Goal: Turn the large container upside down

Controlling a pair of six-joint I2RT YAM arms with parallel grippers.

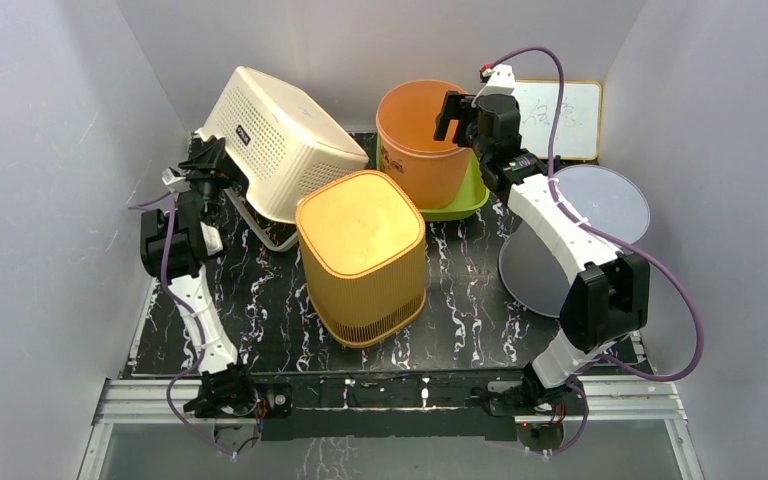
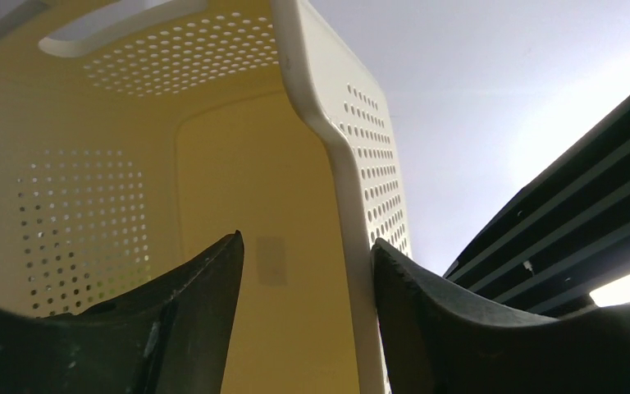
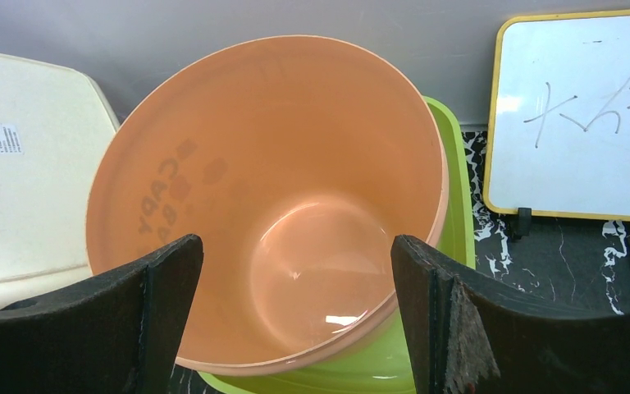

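Cream basket tipped on edge, not yet inverted; left pincer slack, straddling its rim; right pincer released above orange bucket.

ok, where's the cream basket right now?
Top view, back left: the cream basket sits tilted beside the yellow bin and orange bucket. Its rim is between the fingers of the left claw.
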